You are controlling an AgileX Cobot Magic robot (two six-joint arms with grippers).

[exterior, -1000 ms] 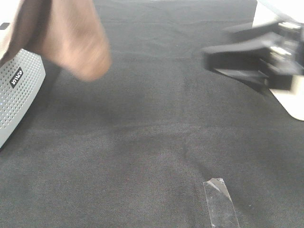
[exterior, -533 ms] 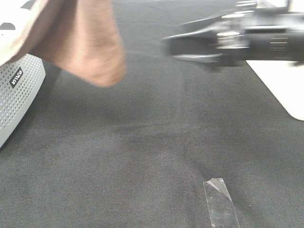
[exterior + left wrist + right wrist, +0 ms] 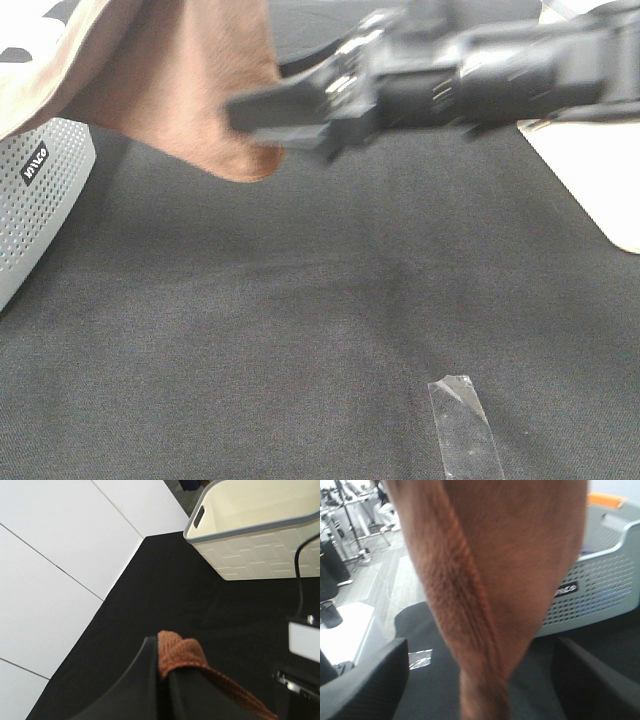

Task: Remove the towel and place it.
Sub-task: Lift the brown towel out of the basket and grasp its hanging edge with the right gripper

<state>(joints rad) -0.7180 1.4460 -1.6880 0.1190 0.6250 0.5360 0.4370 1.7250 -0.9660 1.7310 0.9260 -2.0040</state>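
Observation:
The reddish-brown towel [image 3: 190, 90] hangs down from the upper left of the exterior high view, its lower end free above the black table. In the left wrist view a fold of the towel [image 3: 180, 652] is pinched in my left gripper [image 3: 162, 657], which is shut on it. My right gripper [image 3: 255, 108] reaches in from the right and is blurred, with its tips at the towel's lower right edge. The right wrist view shows the towel [image 3: 505, 555] hanging between the wide-open fingers [image 3: 365, 680] of the right gripper [image 3: 480, 652].
A grey perforated basket [image 3: 40, 190] stands at the left edge, seen also as the basket [image 3: 600, 590] behind the towel. A white basket [image 3: 260, 530] sits on the black cloth. A strip of clear tape [image 3: 465, 430] lies near the front. A white surface [image 3: 600, 190] borders the right.
My right arm has swept left across the table to the hanging towel. The towel's lower end has shifted a little to the right. The left grip is unchanged.

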